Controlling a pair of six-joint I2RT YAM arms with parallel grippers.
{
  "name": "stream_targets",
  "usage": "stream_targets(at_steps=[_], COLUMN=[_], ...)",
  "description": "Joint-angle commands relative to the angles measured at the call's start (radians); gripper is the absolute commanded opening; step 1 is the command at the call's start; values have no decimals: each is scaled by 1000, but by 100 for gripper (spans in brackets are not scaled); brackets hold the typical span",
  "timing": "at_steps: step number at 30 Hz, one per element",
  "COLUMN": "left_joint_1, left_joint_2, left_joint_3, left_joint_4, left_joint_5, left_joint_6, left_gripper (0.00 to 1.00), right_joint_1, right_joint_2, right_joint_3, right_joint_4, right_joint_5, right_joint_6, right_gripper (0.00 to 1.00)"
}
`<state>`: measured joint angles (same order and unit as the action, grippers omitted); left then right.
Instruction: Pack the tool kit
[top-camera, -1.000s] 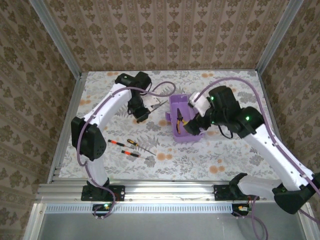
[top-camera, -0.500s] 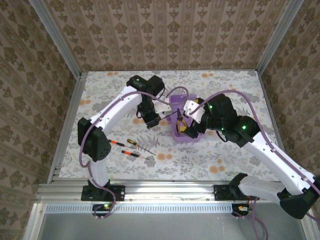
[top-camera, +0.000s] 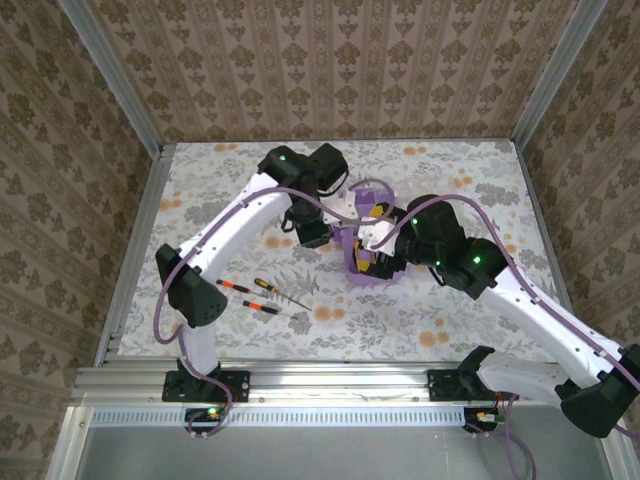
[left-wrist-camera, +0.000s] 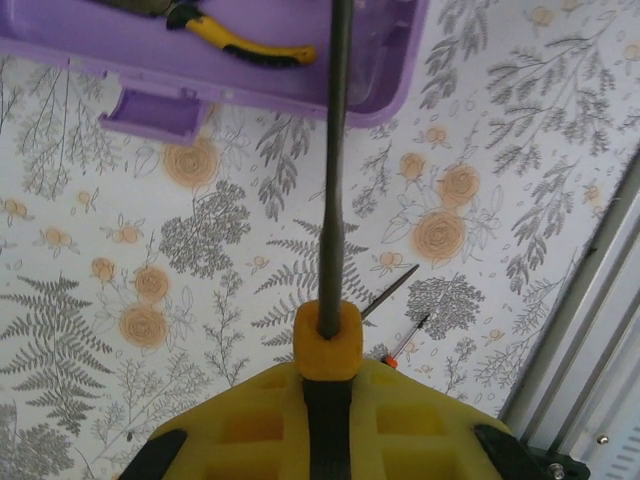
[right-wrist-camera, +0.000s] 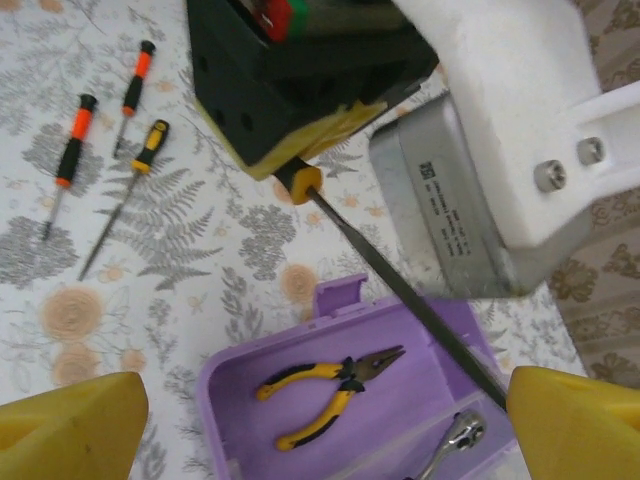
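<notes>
Top external view puts the purple box (top-camera: 360, 275) at mid-frame, with both arms meeting over it. On the left wrist view we see the left gripper (left-wrist-camera: 328, 385) pinching the orange-tipped handle of a long screwdriver (left-wrist-camera: 335, 180), whose grey shaft crosses the box's rim at the top. On the right wrist view the right gripper (right-wrist-camera: 325, 415) has its yellow fingers (right-wrist-camera: 70, 425) spread wide over the open box, where pliers (right-wrist-camera: 325, 385) and a wrench (right-wrist-camera: 450, 440) lie. Three small screwdrivers (right-wrist-camera: 75, 150) lie on the flowered table (right-wrist-camera: 200, 260), upper left.
</notes>
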<state>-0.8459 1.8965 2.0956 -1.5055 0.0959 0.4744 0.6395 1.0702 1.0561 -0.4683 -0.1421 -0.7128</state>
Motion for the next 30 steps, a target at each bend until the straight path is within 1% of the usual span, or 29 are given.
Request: stream_targets(at_steps=[1, 7, 11, 13, 16, 18, 26, 27, 28, 29, 30], left_joint_1=[-41, -73, -75, -75, -76, -75, -81, -80, -80, -80, -79], left_joint_2=[37, 46, 44, 41, 38, 38, 36, 36, 36, 35, 32], left_joint_3=[53, 83, 83, 88, 106, 125, 150, 150, 152, 153, 154], left_joint_4=[-78, -98, -104, -105, -106, -111, -122, -122, -118, -116, -111], left_joint_5=[-5, 1, -2, -3, -3, 2, 10, 10, 10, 10, 12], left_joint_6=[16, 13, 9, 10, 12, 15, 18, 18, 20, 20, 22], left_gripper=[0, 0, 0, 0, 0, 0, 0, 0, 0, 0, 0], right_joint_1=[1, 2, 0, -1, -3, -4, -9, -9, -9, -9, -9], right_joint_2=[28, 68, 84, 95, 108, 118, 139, 142, 147, 149, 151], right_joint_3=[-15, -2, 14, 23, 31, 30, 43, 50, 56, 57, 54], right_joint_4=[79, 86, 66, 41, 12, 7, -7, -19, -33, -39, -39], right_joint_5=[83, 123, 113, 99, 87, 86, 78, 74, 69, 68, 68], right_joint_6=[-42, -74, -76, -76, -79, -80, -79, -76, -76, -76, -76], right_gripper=[93, 84, 67, 61, 54, 52, 38, 33, 23, 12, 5])
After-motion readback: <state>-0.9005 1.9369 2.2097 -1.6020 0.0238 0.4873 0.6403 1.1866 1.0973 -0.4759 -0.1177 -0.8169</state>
